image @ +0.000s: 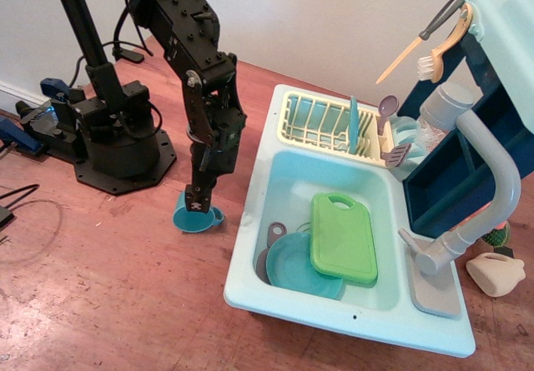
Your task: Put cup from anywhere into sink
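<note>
The small teal-blue cup stands upright on the wooden table, just left of the sink's left wall, with its handle pointing right. My black gripper reaches straight down onto it. The fingers stand close together at the cup's rim and look shut on it, and their tips hide part of the opening. The cup still rests on the table. The light-aqua sink lies to the right. Its basin holds a round teal plate, a green cutting board and a grey-purple piece.
A pale yellow dish rack with utensils sits at the back of the sink. The grey faucet arches over the right side. A black arm base and cables stand at the left. A beige toy lies at the far right.
</note>
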Controlling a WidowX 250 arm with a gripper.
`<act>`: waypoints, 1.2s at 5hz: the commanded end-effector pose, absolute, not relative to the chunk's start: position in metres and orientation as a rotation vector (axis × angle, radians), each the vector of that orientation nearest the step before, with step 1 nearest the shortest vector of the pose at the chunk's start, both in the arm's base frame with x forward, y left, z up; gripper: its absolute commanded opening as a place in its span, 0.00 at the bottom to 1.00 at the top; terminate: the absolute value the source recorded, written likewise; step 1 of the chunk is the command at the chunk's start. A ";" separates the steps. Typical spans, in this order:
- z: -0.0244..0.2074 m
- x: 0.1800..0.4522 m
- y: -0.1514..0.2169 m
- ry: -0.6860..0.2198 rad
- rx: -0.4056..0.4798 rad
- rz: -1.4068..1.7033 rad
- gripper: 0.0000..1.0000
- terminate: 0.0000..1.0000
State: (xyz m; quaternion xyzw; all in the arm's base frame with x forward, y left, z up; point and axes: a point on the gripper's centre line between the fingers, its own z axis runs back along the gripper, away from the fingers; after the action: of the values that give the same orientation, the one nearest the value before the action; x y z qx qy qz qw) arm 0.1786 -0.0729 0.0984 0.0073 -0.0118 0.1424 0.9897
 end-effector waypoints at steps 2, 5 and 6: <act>0.087 0.173 -0.073 -0.022 0.009 0.288 1.00 0.00; 0.060 0.163 -0.079 0.006 0.000 0.276 1.00 0.00; 0.056 0.171 -0.078 0.036 0.027 0.238 1.00 0.00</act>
State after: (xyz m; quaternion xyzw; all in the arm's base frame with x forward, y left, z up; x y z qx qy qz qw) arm 0.1672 -0.0768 0.0497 0.0239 0.0311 0.1211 0.9919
